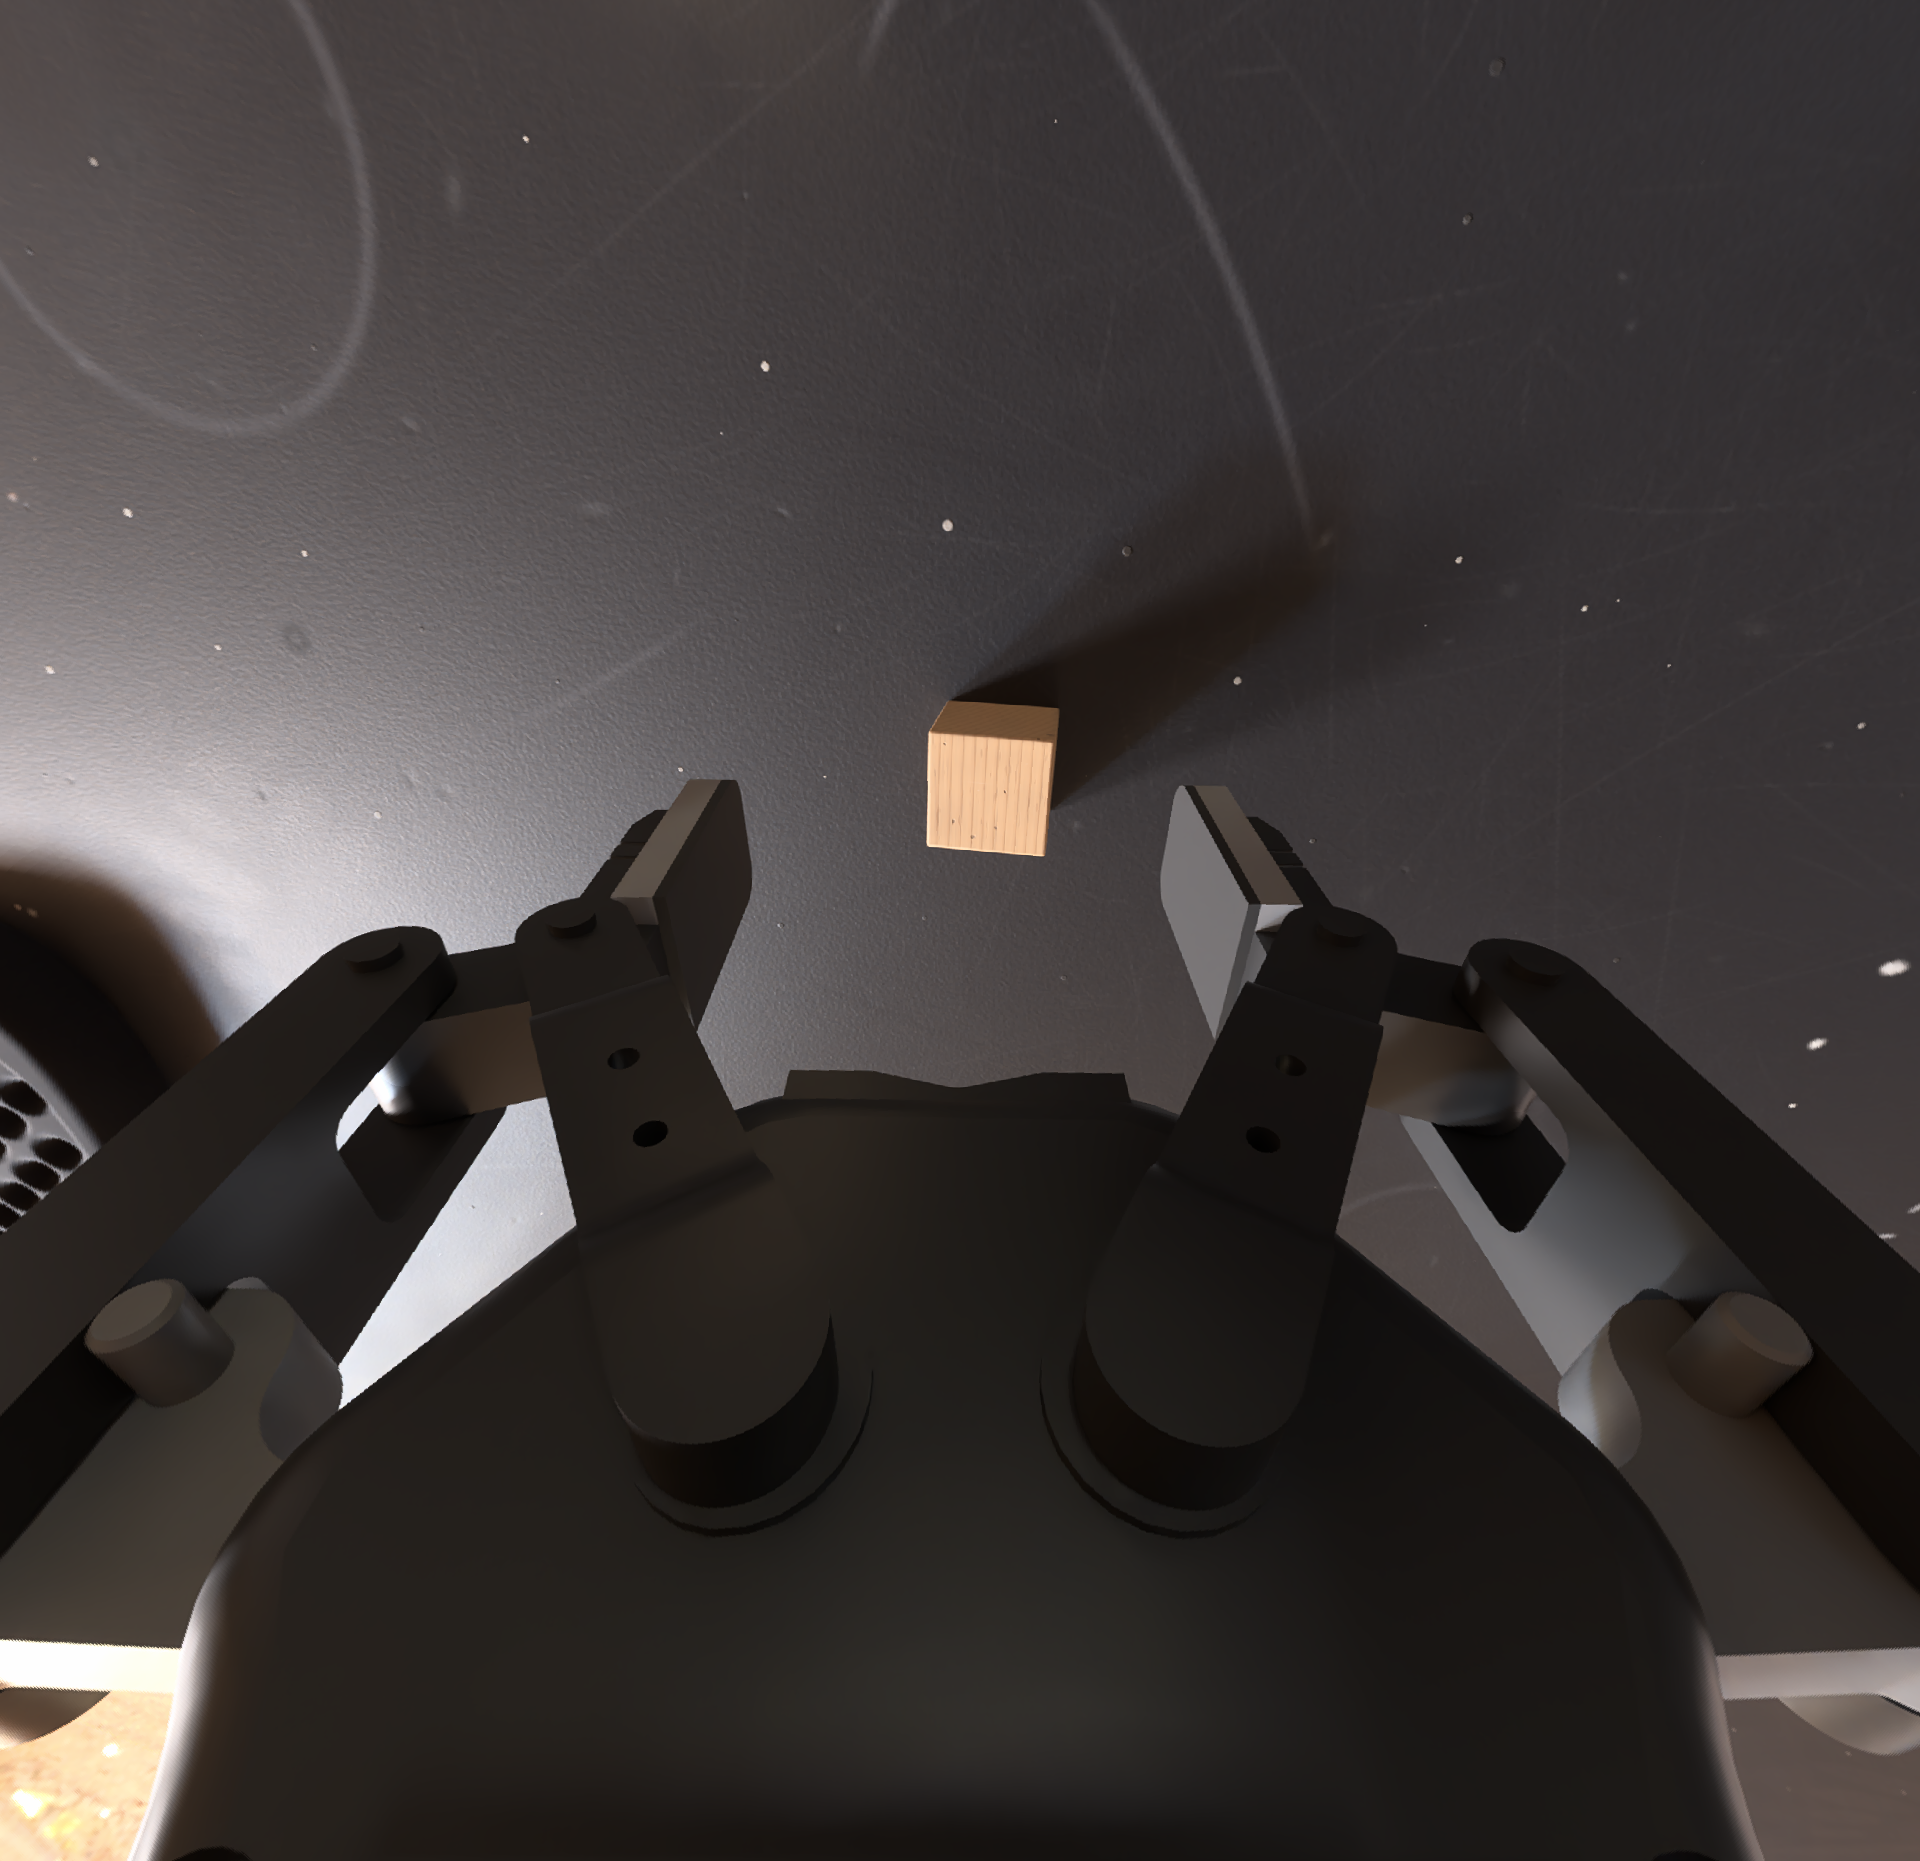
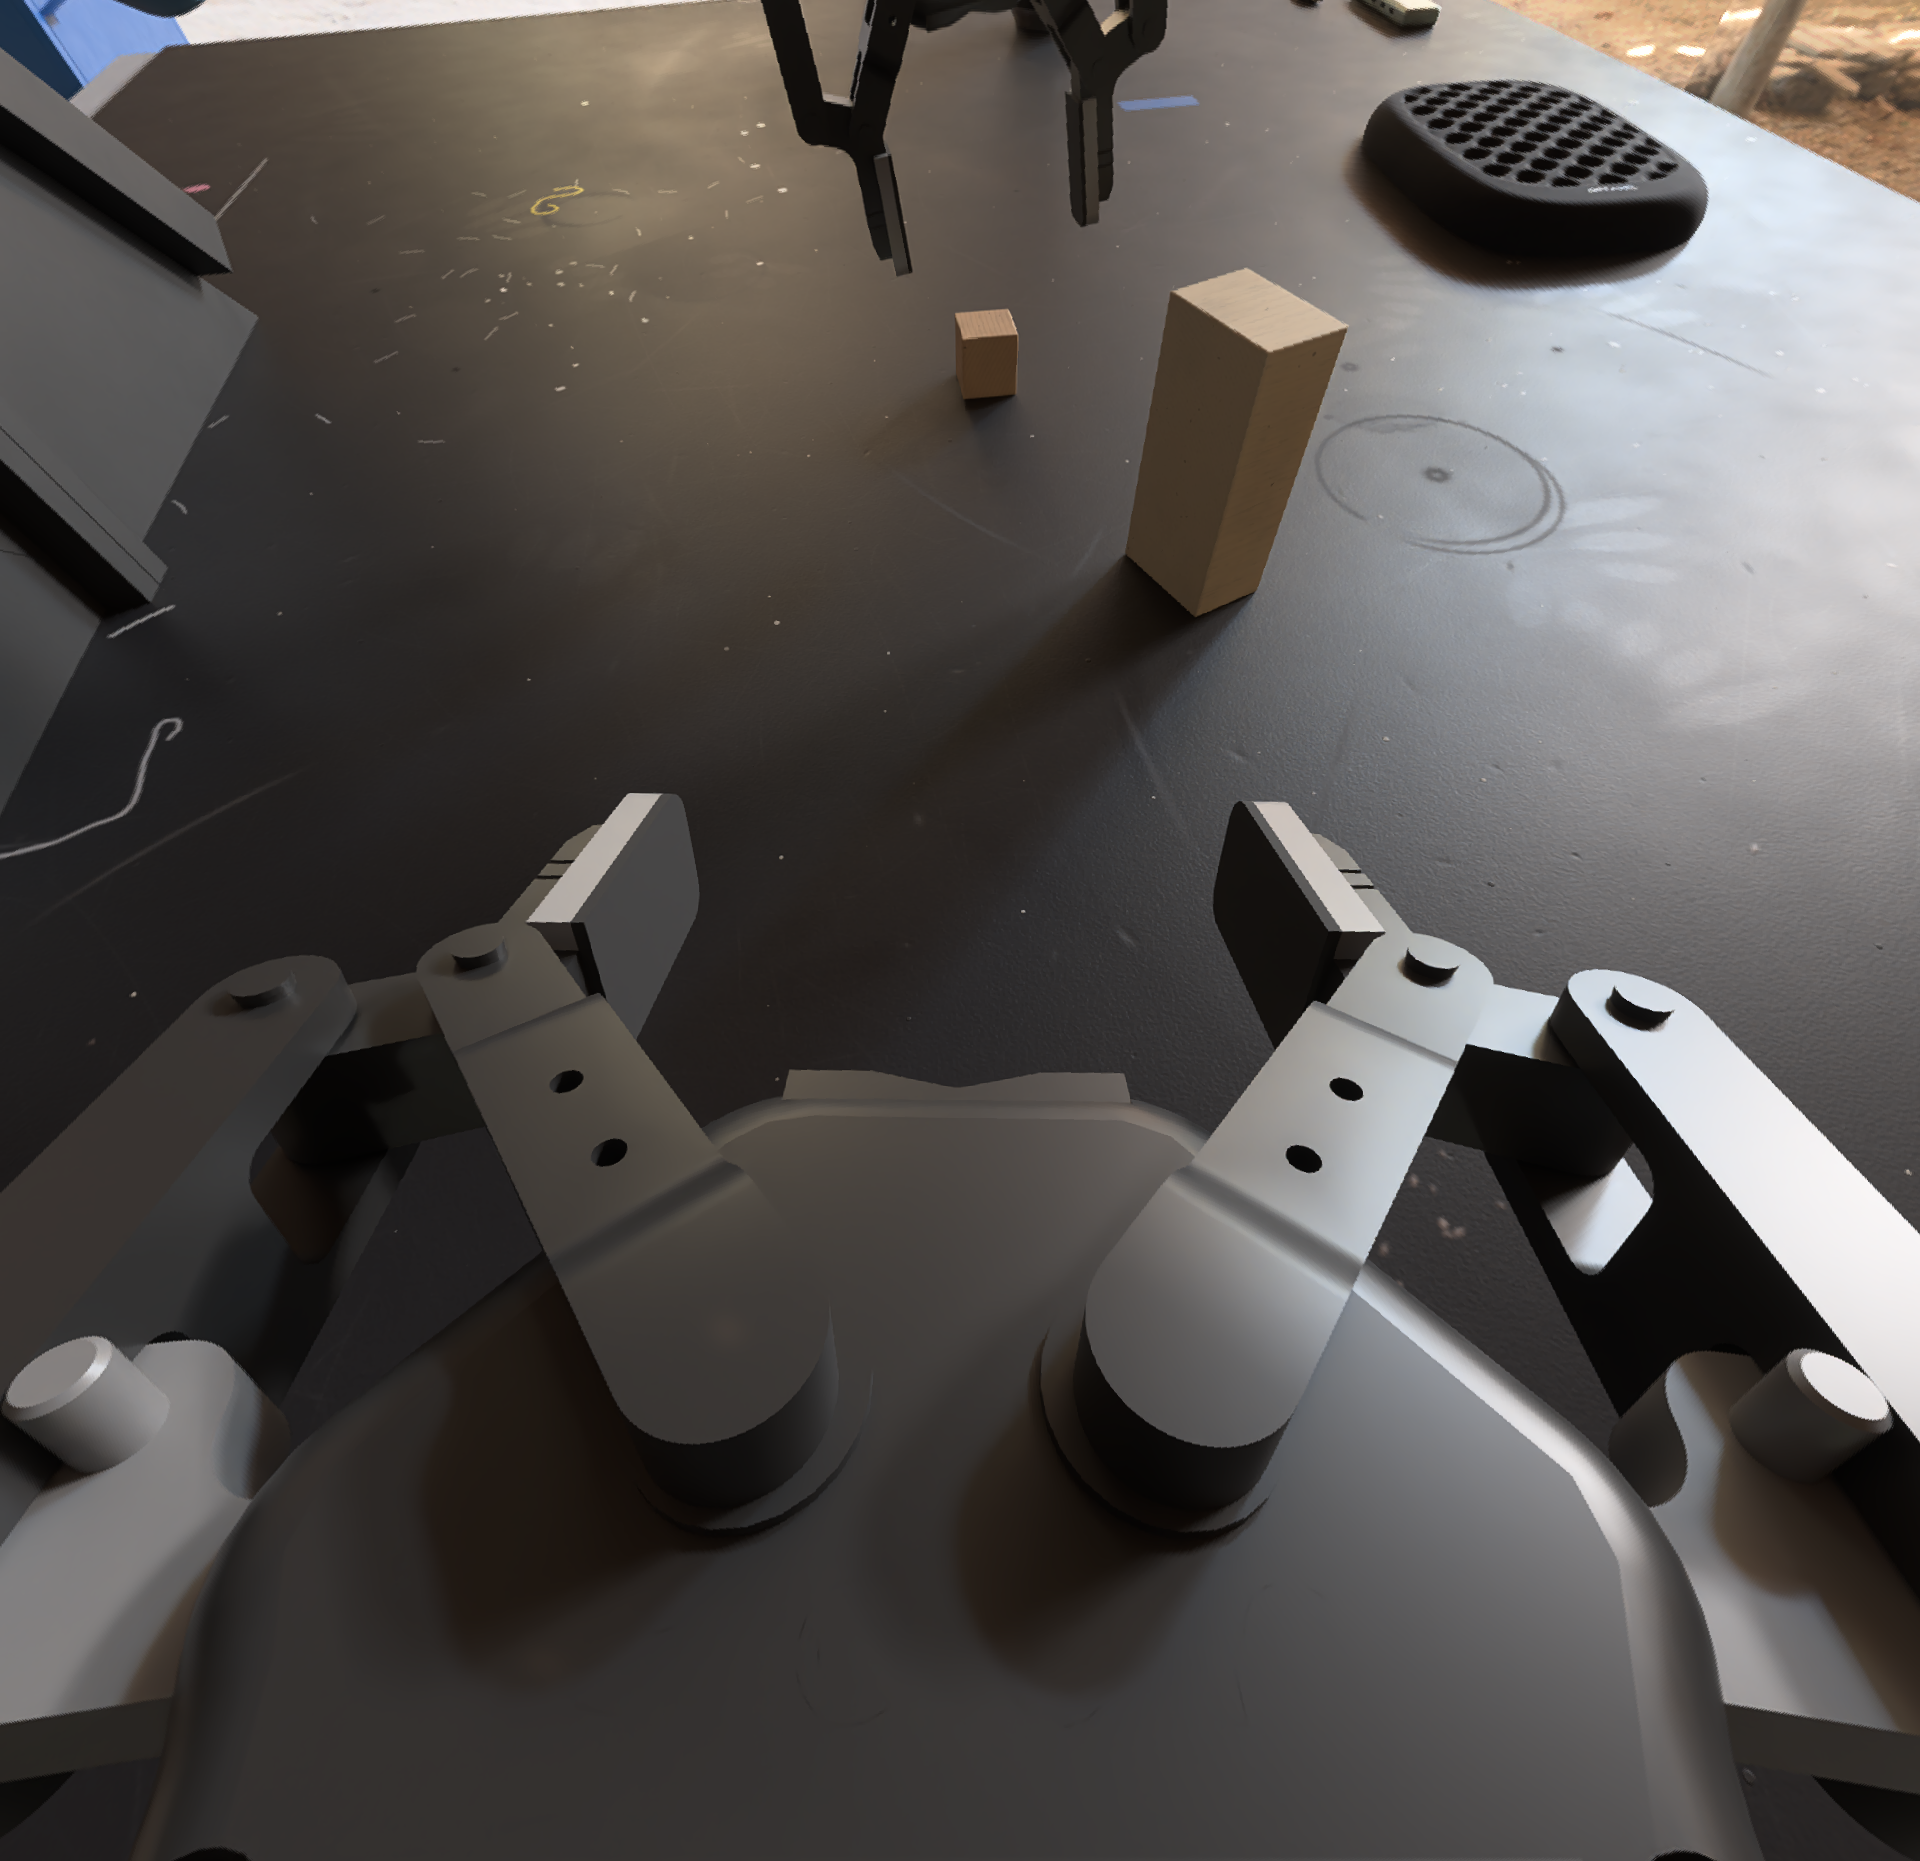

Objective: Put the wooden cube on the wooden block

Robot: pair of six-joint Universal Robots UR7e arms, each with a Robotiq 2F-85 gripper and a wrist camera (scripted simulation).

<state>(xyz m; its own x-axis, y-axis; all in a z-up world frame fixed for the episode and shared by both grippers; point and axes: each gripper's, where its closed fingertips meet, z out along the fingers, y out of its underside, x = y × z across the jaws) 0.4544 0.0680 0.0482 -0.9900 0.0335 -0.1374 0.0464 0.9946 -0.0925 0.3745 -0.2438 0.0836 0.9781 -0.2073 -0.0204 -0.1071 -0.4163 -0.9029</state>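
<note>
Your left pincer [image 1: 956,835] hangs released above the wooden cube [image 1: 990,777]. Cube sits on the dark surface [image 2: 727,585], wooden block [image 2: 1231,440] upright at its 3 o'clock, apart. Right pincer [image 2: 956,876] released, well back.
</note>
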